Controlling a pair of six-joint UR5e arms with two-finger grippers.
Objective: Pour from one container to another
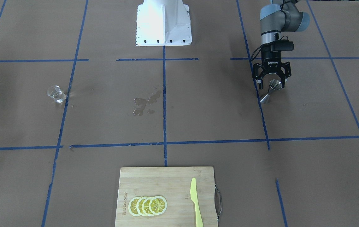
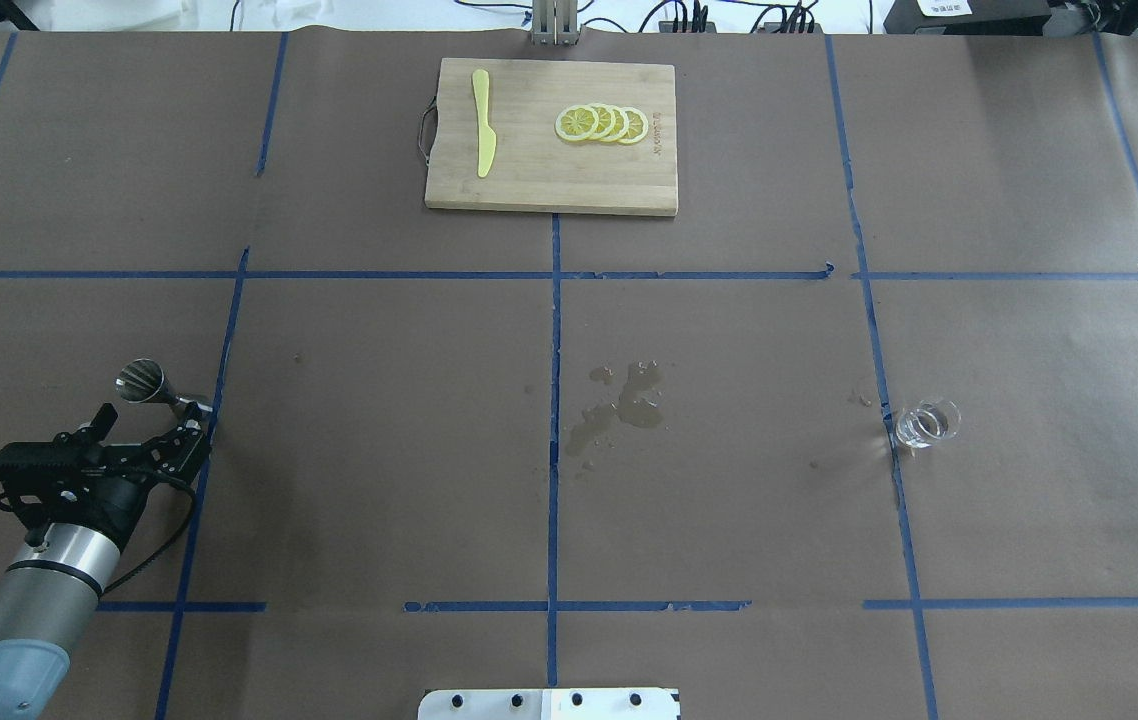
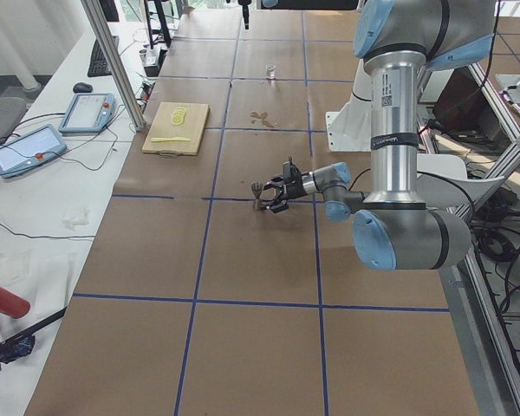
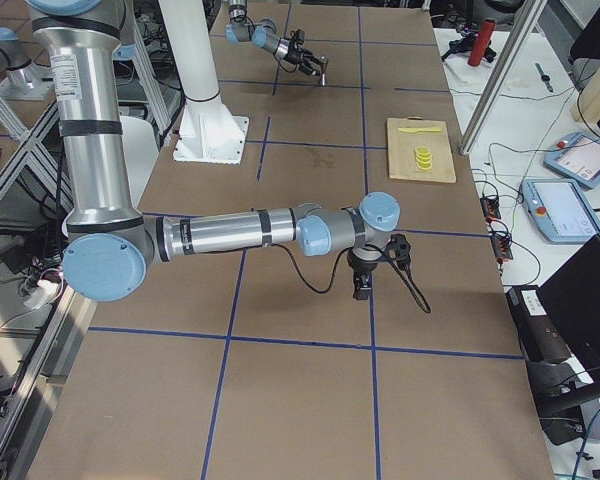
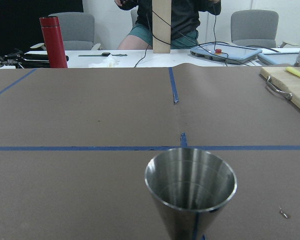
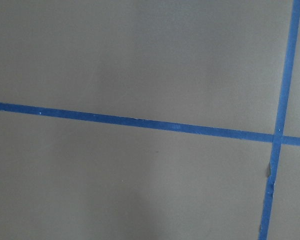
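Jigger (image 5: 190, 192) interior clearest from left wrist

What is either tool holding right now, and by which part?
Nothing, as far as shows. The left tool is open beside the steel jigger, which stands on the table ungripped. The glass cup stands alone, away from the right tool.

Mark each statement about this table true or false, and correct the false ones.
1. The small clear glass cup stands beside a blue tape line. True.
2. A yellow plastic knife rests on the bamboo cutting board. True.
3. The shiny steel hourglass jigger lies on that board. False: it stands on the brown paper, by the left hand.
4. The left hand grips the glass cup. False: it is open, far from the cup.
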